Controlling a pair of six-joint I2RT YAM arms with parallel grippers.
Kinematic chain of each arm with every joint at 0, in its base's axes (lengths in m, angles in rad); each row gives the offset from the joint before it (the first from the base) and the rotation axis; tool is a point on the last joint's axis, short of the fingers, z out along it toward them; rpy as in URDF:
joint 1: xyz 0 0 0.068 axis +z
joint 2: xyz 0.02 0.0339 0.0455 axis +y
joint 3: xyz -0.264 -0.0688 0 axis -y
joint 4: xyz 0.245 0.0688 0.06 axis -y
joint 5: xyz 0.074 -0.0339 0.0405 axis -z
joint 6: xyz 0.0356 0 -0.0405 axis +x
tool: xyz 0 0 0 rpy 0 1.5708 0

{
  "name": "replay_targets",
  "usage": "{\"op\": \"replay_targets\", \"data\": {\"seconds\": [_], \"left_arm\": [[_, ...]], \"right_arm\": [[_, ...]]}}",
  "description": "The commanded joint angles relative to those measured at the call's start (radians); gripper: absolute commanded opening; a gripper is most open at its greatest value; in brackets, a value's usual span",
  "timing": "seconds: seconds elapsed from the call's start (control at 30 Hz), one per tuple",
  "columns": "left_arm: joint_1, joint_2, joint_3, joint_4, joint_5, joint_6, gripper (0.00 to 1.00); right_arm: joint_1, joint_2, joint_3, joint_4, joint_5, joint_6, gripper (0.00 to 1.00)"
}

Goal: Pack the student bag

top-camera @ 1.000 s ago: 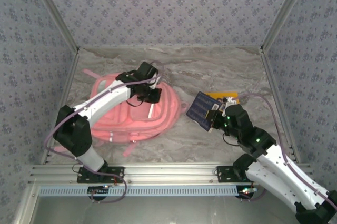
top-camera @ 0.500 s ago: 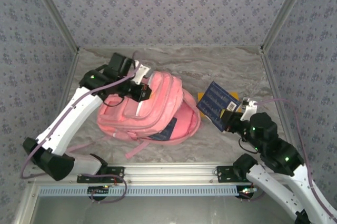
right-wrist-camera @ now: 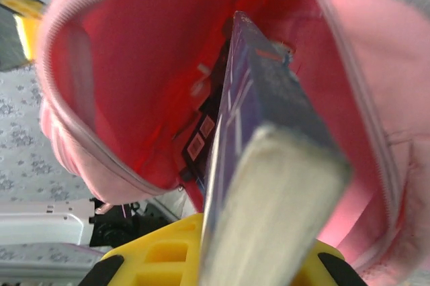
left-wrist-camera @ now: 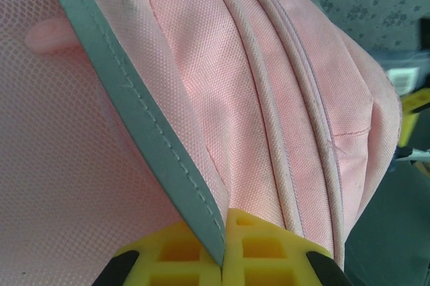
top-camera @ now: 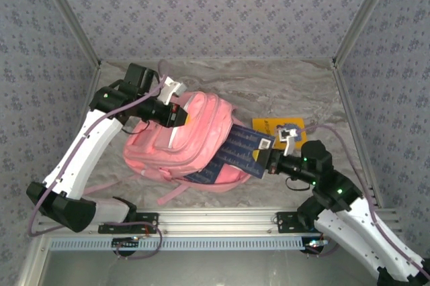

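The pink student bag (top-camera: 201, 131) lies on its side in the middle of the table, its mouth facing right. My left gripper (top-camera: 180, 115) is shut on the bag's grey-trimmed upper edge (left-wrist-camera: 154, 138) and holds it raised. My right gripper (top-camera: 269, 162) is shut on a dark blue book (top-camera: 240, 148). The book's far end is inside the bag's open mouth. The right wrist view looks along the book (right-wrist-camera: 269, 111) into the red lining (right-wrist-camera: 127, 64). A dark item with small squares (right-wrist-camera: 201, 135) lies deeper inside.
A flat yellow item (top-camera: 269, 126) lies on the marble table right of the bag, behind my right wrist. Loose pink straps (top-camera: 173, 192) trail toward the metal rail (top-camera: 215, 220) at the near edge. Patterned walls close in left, right and behind.
My left gripper has lifted the bag's upper edge up and to the left, opening its mouth. My right gripper has carried the book left, from above the table into the opening.
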Motion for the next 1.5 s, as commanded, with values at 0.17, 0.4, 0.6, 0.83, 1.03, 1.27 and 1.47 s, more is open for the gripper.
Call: {"op": "replay_targets", "data": {"seconds": [0.17,0.4,0.6,0.83,1.03,1.27,1.47], "left_arm": [[0.019,-0.074,0.010,0.217,0.185,-0.061,0.00],[0.025,-0.092,-0.021,0.251,0.209,-0.092,0.00],[0.028,-0.107,-0.019,0.262,0.213,-0.110,0.00],[0.038,-0.112,-0.017,0.291,0.205,-0.151,0.00],[0.073,-0.145,-0.072,0.362,0.183,-0.211,0.00],[0.111,-0.160,-0.101,0.399,0.172,-0.249,0.00],[0.127,-0.170,-0.118,0.402,0.128,-0.266,0.00]], "right_arm": [[0.045,0.164,-0.149,0.585,-0.116,0.169,0.00],[0.125,0.472,-0.099,0.845,-0.065,0.172,0.00],[0.201,0.804,0.065,0.902,-0.027,0.174,0.00],[0.303,1.088,0.301,0.786,0.223,0.199,0.09],[0.319,1.237,0.473,0.684,0.261,0.194,0.45],[0.290,1.108,0.377,0.798,0.220,0.106,0.79],[0.264,0.948,0.274,0.747,0.238,0.038,0.85]]}}
